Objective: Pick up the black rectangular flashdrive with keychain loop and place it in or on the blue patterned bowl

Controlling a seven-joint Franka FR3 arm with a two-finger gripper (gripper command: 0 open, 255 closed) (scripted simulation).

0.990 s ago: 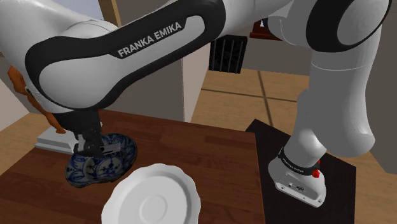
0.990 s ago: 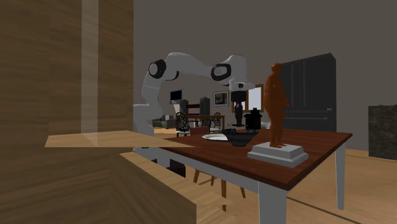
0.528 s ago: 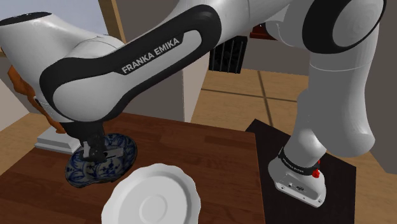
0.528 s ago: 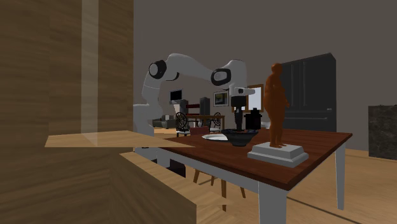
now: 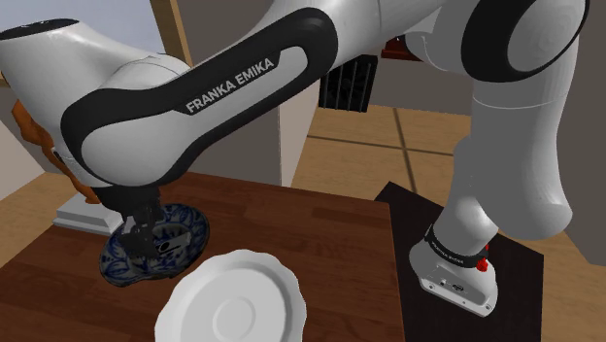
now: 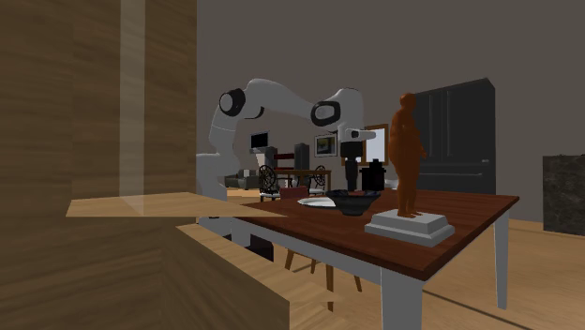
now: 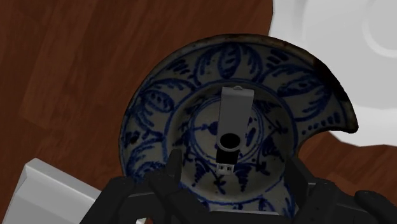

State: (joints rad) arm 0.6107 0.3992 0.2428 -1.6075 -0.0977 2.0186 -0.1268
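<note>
While looking down from the shoulder view, finding the white arm (image 5: 243, 87) bending from its black stand (image 5: 403, 209) over the dark wooden worktop (image 5: 330, 228), with pale wood floor (image 5: 418, 146) lying beyond. Picking up in the second exterior view the room at large: a wooden wall (image 6: 94, 94) at that view's left, a dark cabinet (image 6: 459, 131) behind, and an orange-brown figurine (image 6: 407, 150) standing upright on a white plinth (image 6: 410, 225). Meeting next a white plate (image 5: 233, 301) sitting just beside the blue patterned bowl (image 5: 124, 264). Holding the jaws wide open above that bowl, gripping nothing. Getting from the wrist view the flashdrive (image 7: 230, 127), grey and black, lying in the bowl's middle, clear of both fingers.
</note>
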